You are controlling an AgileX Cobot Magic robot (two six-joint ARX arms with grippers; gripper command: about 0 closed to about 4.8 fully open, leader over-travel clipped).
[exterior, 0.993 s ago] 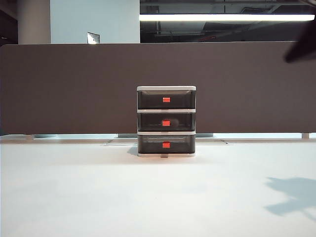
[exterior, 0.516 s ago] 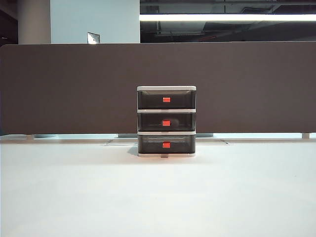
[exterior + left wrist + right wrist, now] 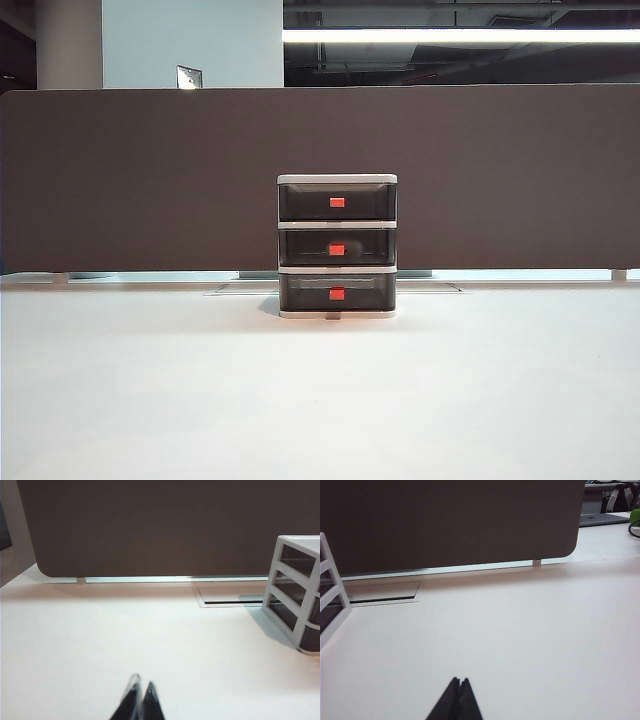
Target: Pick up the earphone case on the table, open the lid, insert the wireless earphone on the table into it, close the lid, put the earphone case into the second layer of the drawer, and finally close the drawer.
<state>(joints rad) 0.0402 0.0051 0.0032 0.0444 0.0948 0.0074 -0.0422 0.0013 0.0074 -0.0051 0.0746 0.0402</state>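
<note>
drawer point(image 3: 337, 247): back-centre of table point(image 3: 320, 400), all tiers pushed in, task seemingly finished | left gripper point(image 3: 138, 700): pinched, empty, parked near front edge | right gripper point(image 3: 458, 697): likewise

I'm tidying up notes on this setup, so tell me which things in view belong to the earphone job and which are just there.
Part of the job:
- white-framed three-tier drawer, all closed
- smoky middle drawer, red tab
- plain white table
- left gripper, shut
- right gripper, shut

Just there:
- brown partition panel
</note>
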